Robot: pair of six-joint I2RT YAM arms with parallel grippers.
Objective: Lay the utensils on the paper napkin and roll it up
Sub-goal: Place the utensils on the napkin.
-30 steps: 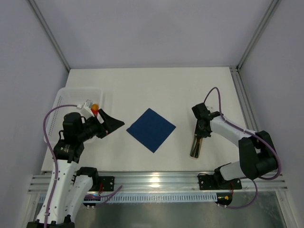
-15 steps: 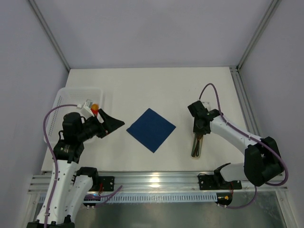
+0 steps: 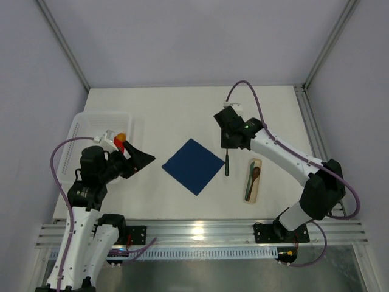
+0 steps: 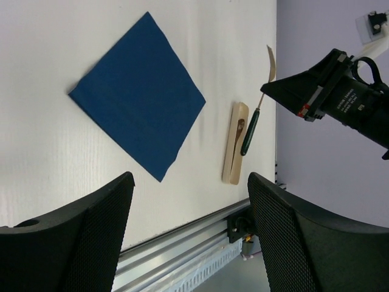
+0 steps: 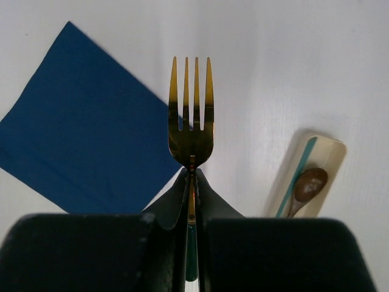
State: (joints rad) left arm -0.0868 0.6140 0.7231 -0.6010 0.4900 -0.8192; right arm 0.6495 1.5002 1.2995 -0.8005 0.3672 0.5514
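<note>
Gold-tined green-handled metal fork [image 5: 191, 137], clamped in right gripper [image 5: 191, 179], should next be laid on navy square paper napkin [image 5: 85, 134] at table centre; left gripper [image 4: 188, 182] wide, empty.

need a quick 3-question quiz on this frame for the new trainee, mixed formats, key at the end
1. Multiple choice: what do the right fingers hold?
A) a cup
B) the fork
C) nothing
2. True or false: the napkin lies flat and unrolled with nothing on it.
3. Fill in: the spoon rests on the pale beige bar, on the ___ arm's side of the napkin.

Key: 1 B; 2 true; 3 right.
</note>
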